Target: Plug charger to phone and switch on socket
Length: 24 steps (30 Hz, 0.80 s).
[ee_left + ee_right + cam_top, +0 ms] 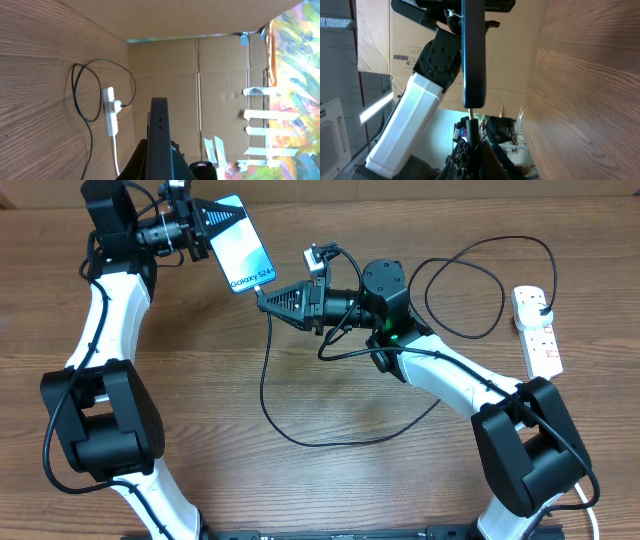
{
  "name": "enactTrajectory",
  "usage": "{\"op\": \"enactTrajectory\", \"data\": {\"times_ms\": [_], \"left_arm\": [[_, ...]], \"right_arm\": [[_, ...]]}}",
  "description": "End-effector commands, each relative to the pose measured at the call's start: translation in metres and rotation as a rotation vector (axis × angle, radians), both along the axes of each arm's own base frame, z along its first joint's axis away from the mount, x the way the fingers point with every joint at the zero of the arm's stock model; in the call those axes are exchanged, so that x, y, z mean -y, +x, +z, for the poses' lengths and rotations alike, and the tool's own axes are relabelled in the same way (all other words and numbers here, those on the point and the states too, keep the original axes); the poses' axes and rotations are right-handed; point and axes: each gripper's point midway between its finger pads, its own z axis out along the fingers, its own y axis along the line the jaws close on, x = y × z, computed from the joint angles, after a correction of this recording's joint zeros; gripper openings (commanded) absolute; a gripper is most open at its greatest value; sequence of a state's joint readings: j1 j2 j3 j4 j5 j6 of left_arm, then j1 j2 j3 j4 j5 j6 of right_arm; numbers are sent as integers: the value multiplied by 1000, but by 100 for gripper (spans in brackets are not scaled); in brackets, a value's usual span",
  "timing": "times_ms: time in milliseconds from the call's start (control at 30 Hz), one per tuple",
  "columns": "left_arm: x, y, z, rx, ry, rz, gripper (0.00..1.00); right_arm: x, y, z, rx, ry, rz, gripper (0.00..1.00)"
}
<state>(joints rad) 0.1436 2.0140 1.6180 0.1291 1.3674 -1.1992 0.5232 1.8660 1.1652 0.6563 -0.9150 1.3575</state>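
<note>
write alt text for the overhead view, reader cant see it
The left hand holds a phone over a wooden table while the right hand holds the charger tip at its lower edge. The black cable loops across to a white socket at the right.

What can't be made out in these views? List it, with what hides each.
- Socket switches, on or off: too small, overhead and left wrist.
- Connector tip seated in the phone or not: top-down angle hides the depth overhead; seam dark in right wrist view.
- Where the white cord leads: right arm hides it overhead; left wrist view's bottom edge cuts it.
</note>
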Motion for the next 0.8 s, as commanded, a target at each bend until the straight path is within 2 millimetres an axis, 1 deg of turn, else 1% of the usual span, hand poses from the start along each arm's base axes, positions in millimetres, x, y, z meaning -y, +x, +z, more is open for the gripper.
{"op": "enactTrajectory", "data": {"times_ms": [0, 200, 267, 467, 767], "left_arm": [[10, -15, 27, 13, -21, -66, 4], [10, -15, 27, 17, -20, -68, 4], [11, -16, 27, 43, -13, -73, 4], [11, -17, 27, 64, -7, -78, 4], [15, -21, 28, 65, -12, -106, 4]], "right_arm": [[8, 20, 5, 1, 4, -83, 4], [8, 20, 7, 6, 8, -82, 4], [8, 21, 7, -3, 10, -86, 4], [9, 21, 23, 7, 67, -90, 4], [9, 25, 21, -7, 61, -111, 4]]}}
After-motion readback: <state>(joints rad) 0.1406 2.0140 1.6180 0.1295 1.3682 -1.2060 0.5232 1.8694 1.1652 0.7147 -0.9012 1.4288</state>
